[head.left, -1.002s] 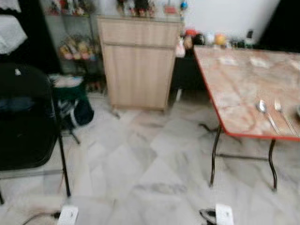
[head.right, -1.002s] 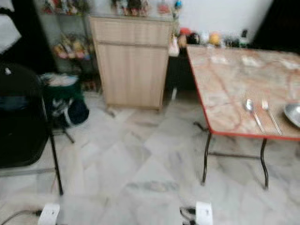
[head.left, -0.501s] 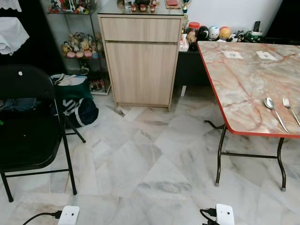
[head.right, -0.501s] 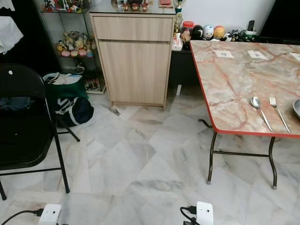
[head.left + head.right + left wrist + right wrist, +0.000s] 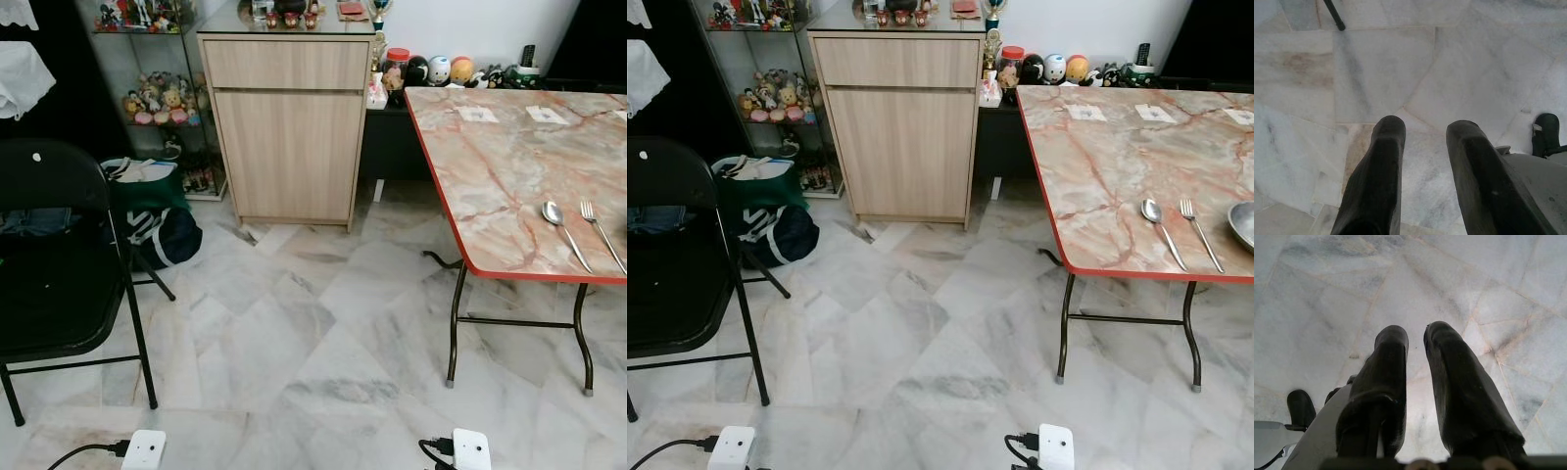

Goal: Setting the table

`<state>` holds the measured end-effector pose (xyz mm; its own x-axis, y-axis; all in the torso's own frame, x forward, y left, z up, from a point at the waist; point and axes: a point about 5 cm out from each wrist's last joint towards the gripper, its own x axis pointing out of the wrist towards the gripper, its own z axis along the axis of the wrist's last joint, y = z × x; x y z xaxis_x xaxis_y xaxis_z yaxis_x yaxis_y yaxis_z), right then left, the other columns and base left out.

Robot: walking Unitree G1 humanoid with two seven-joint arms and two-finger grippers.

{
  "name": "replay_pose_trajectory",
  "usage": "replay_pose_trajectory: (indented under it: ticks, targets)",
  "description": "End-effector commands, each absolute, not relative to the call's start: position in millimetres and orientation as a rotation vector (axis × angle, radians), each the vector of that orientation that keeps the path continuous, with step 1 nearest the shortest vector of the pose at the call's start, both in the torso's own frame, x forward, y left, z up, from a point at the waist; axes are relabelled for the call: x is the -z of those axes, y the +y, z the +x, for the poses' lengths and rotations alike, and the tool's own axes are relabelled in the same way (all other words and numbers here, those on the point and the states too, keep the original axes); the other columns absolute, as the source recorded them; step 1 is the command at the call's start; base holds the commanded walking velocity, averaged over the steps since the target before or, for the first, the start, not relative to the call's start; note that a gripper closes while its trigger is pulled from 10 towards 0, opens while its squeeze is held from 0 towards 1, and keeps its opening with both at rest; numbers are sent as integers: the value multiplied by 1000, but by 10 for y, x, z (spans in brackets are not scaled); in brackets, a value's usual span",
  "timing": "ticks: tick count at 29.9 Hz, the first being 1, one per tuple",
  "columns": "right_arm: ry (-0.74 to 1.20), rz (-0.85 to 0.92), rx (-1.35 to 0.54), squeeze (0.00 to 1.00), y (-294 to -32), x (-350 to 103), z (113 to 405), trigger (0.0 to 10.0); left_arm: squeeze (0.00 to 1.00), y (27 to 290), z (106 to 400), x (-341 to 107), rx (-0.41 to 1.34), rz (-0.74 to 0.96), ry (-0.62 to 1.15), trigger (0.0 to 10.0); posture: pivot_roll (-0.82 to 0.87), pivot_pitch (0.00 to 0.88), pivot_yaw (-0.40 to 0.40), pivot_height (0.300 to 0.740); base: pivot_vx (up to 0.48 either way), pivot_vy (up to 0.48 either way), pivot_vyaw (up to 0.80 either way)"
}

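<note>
Cutlery at right of frame, spoon (image 5: 1162, 232) and fork (image 5: 1201, 233) on the table (image 5: 1097, 166), looks thin, slippery, best pinched mid-handle; both end effectors, left (image 5: 1425, 131) and right (image 5: 1415, 337), hang parted, empty.

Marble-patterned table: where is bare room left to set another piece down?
The red-edged marble-patterned table is bare across its middle, between the white cards at the far edge and the steel spoon near the front. Crowded: the front right, with spoon, steel fork and metal dish.
</note>
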<state>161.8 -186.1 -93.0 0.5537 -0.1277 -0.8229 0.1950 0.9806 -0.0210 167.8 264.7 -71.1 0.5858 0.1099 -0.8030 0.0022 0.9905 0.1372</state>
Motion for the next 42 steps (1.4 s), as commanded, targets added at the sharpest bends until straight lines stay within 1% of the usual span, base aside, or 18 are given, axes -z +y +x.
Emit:
replay_pose_trajectory:
  ticks: [1,14,15,16,18,31,35,38,42]
  targets:
    - [991,194,115,0,-1801,948,1603,10000,0,2412,1871,700,-113,-63,894,10000,148,0,-109,740,0,0,0]
    - [991,194,115,0,-1801,948,1603,10000,0,2412,1871,700,-113,-63,894,10000,148,0,-109,740,0,0,0]
    - [989,197,106,0,-1688,945,1638,10000,0,2398,1918,679,-100,-56,884,10000,157,0,-103,740,0,0,0]
    - [980,213,91,0,-1497,927,1705,10000,0,2381,1971,655,-85,-47,874,10000,159,0,-103,740,0,0,0]
    - [975,215,88,0,-1466,916,1733,10000,0,2376,1988,648,-82,-46,870,10000,160,0,-105,740,0,0,0]
    - [968,217,95,0,-1567,895,1776,10000,0,2382,1988,648,-89,-47,875,10000,173,0,-104,740,0,0,0]
    - [952,227,111,0,-1681,870,1815,10000,0,2402,1998,637,-79,-30,877,10000,193,0,-87,740,0,0,0]
    - [949,232,111,0,-1688,865,1824,10000,0,2423,2007,627,-79,-24,876,10000,202,0,-72,740,0,0,0]
    - [945,257,120,0,-1738,884,1765,10000,0,2466,2053,589,-71,2,871,10000,213,0,-48,740,0,0,0]
